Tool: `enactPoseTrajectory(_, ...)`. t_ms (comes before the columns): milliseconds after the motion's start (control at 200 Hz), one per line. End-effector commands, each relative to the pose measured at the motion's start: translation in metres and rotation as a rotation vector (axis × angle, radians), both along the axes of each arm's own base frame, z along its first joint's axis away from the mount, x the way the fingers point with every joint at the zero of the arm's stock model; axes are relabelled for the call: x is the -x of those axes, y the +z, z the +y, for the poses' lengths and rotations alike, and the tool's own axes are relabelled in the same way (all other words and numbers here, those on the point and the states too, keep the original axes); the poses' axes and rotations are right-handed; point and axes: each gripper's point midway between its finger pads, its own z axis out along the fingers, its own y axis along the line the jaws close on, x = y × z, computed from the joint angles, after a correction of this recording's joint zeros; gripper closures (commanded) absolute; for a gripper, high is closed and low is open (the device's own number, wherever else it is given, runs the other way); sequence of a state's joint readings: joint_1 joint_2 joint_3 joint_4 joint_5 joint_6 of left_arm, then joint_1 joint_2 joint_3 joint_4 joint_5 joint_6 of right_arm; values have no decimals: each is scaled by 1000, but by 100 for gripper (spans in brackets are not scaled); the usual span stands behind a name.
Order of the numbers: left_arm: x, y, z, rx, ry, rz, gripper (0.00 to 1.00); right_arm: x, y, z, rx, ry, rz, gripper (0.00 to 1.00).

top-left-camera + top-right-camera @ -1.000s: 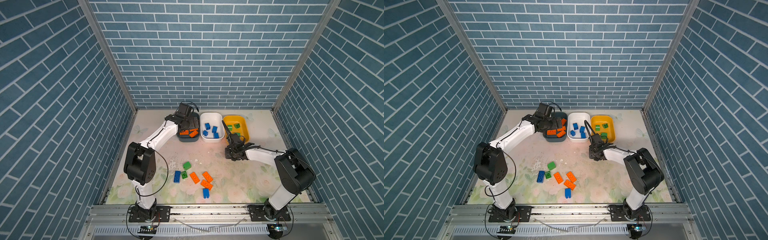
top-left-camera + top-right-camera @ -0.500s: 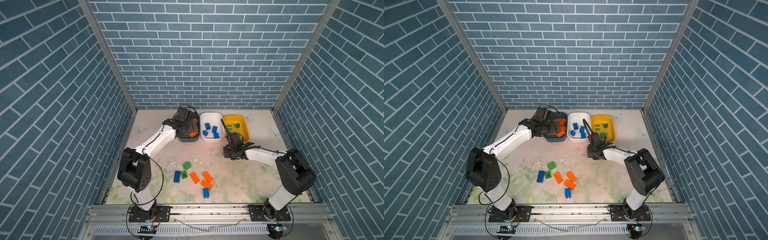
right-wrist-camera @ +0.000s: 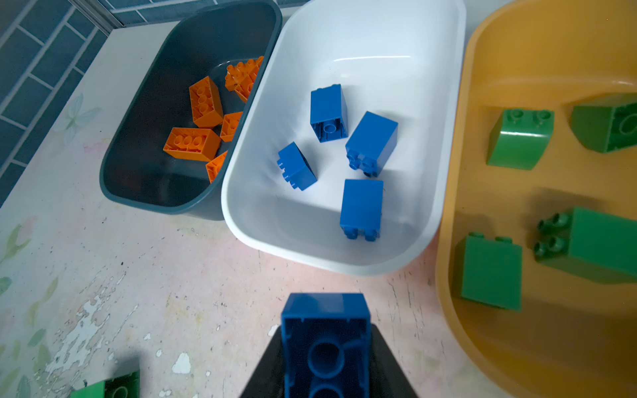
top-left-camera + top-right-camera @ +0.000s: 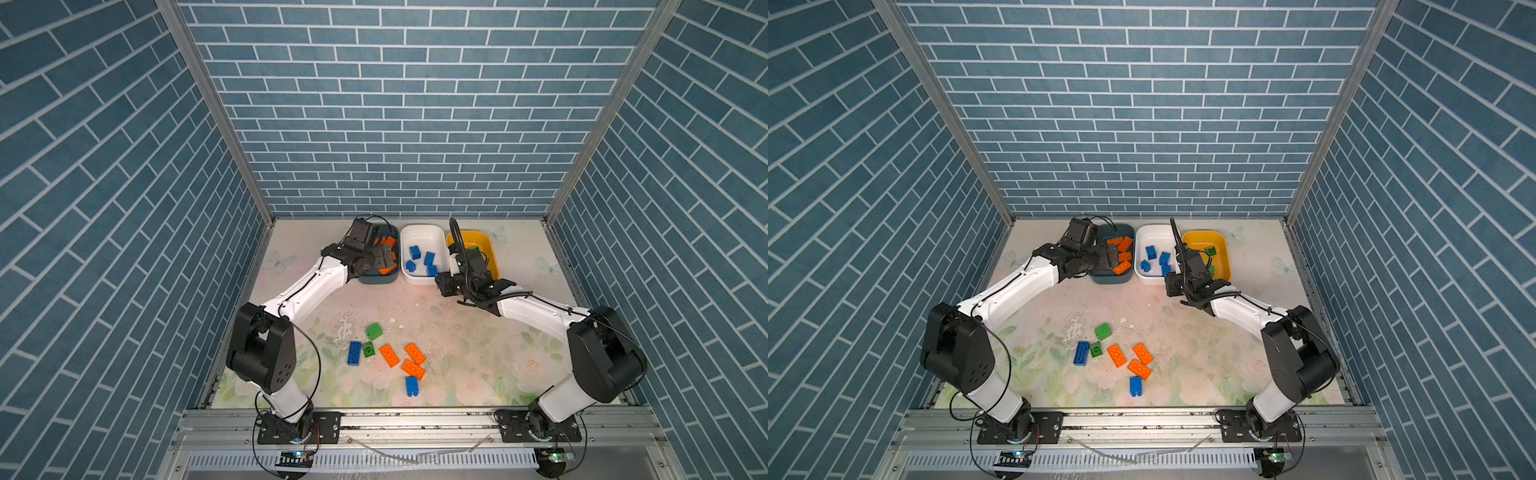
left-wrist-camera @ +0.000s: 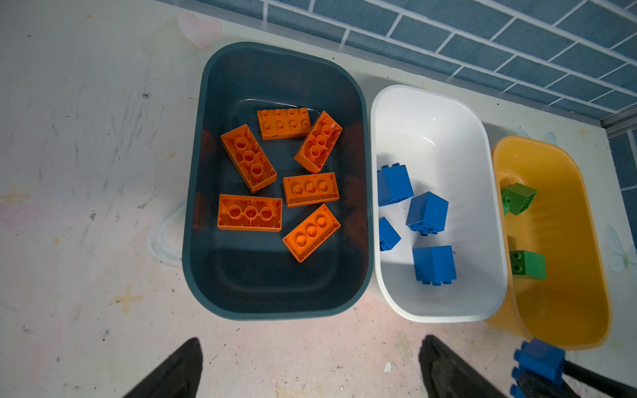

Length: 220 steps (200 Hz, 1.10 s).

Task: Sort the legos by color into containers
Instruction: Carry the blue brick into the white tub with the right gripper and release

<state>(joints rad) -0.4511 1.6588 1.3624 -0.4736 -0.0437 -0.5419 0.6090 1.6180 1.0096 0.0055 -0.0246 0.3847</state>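
Blue, studded and hollow underneath, a brick (image 3: 325, 341) is clamped between the right gripper (image 3: 325, 365)'s jaws, just short of the white tub (image 3: 379, 51)'s near rim, with nothing between them. Four blue blocks (image 3: 362, 206) lie inside that glossy tub. Just beside the jaws, the yellow tub (image 3: 499, 196) holds four chunky green blocks (image 3: 489, 272). The left gripper (image 5: 306, 372) hangs with its jaws wide apart and empty. Straight ahead of them the teal tub (image 5: 269, 275) holds six flat orange bricks (image 5: 250, 212). Behind both grippers, seven loose bricks (image 4: 389, 354) lie on the worn floral table (image 4: 457, 353).
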Motion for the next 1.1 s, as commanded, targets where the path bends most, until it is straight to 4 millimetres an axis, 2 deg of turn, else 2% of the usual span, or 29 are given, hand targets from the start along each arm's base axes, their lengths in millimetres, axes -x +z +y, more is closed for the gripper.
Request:
enactPoseTrajectory(0, 11, -3, 1, -10, -13, 18, 1, -27, 16, 9, 36, 15, -37, 76)
enactPoseTrajectory(390, 28, -8, 10, -19, -4, 25, 1, -90, -1, 18, 151, -23, 20, 74)
enactPoseTrajectory(445, 29, -9, 9, -18, -9, 35, 1, -99, -4, 20, 160, -27, 11, 69)
enactPoseTrajectory(510, 30, -12, 8, -16, -10, 39, 1, -106, -2, 22, 173, -35, 10, 57)
enactPoseTrajectory(560, 30, -11, 9, -21, -4, 39, 1, -108, 6, 23, 172, -33, 5, 48)
enactPoseTrajectory(670, 33, -11, 12, -34, 2, 44, 1, -96, 38, 22, 133, 6, -58, 35)
enactPoseTrajectory(800, 35, -15, 11, -45, -7, 55, 1, -67, 67, 8, 110, 37, -135, 29)
enactPoseTrajectory(955, 36, -18, 5, -45, -21, 61, 1, -30, 71, -14, 83, 39, -179, 20)
enactPoseTrajectory(965, 36, -18, 5, -45, -22, 60, 1, -28, 72, -16, 79, 35, -183, 15)
enactPoseTrajectory(975, 37, -19, 4, -46, -25, 63, 1, -26, 71, -18, 76, 29, -183, 6)
enactPoseTrajectory(990, 37, -19, 4, -49, -25, 66, 1, -24, 71, -21, 71, 21, -189, 2)
enactPoseTrajectory(1095, 42, -22, 2, -79, -30, 77, 1, -7, 69, -40, 35, -51, -219, 1)
